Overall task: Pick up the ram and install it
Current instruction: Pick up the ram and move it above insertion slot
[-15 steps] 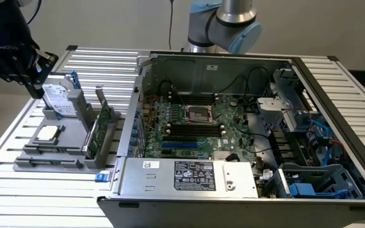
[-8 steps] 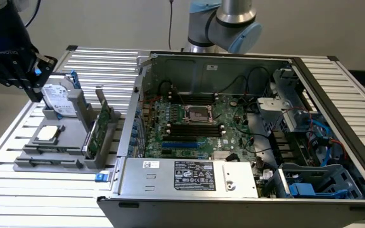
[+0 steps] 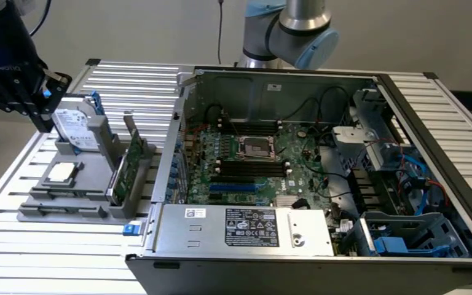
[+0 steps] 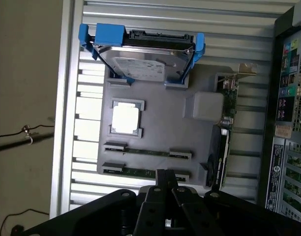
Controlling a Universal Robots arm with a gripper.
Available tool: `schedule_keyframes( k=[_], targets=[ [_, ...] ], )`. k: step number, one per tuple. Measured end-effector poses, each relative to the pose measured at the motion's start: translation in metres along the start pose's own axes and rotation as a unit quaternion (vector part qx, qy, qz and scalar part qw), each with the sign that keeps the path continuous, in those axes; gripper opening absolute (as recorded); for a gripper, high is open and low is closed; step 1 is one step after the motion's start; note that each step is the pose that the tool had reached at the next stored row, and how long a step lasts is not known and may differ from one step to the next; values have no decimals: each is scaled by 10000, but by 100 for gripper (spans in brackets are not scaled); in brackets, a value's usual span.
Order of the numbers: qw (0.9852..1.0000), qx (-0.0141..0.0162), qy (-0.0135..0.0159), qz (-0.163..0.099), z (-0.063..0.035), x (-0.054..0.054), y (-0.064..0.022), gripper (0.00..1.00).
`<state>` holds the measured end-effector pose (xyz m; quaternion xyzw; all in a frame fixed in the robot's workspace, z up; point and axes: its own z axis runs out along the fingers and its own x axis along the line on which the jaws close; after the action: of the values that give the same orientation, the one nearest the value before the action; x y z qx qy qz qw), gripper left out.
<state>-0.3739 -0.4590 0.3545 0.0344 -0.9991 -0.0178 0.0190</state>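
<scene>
Evidently the work stands at the reach for the pick-up, and nothing is lifted yet.

In the exterior view the gripper (image 3: 35,114) hangs in the upper left of the frame, above the far end of the grey holder (image 3: 88,184) that sits on the slatted table (image 3: 23,252). On that holder a hard drive (image 3: 76,129) leans at the back. A tall green card (image 3: 129,163) stands on edge along the side towards the computer case (image 3: 219,246). The case lies open across the middle and right of the frame. Its black memory slots (image 3: 252,166) flank the socket, and dark cables (image 3: 326,98) loop close by. The case's side wall rises between holder and board, so I judge it an obstacle to any carry across.

In the wrist view the gripper's two fingers are pressed together with nothing between them. Their tips sit over the middle of the ram (image 4: 138,172). It lies on its long edge in the holder's row closest to the gripper, with a clip at each end. A second thin strip (image 4: 148,152) sits in the row just beside it, then a square chip (image 4: 126,118), then the drive. The card runs past one end of the rows, near them.

A grasp, I judge, calls for the jaws to part first and come down square astride that thin edge, with little room on either side
</scene>
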Motion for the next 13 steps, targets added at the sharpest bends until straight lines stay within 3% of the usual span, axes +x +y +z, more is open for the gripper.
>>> schedule_keyframes(
  k=[10, 13],
  targets=[
    [10000, 2, -9, -5, 11, 22, 7, 11],
    [9997, 9, -5, -231, 22, 23, 7, 11]
  ],
)
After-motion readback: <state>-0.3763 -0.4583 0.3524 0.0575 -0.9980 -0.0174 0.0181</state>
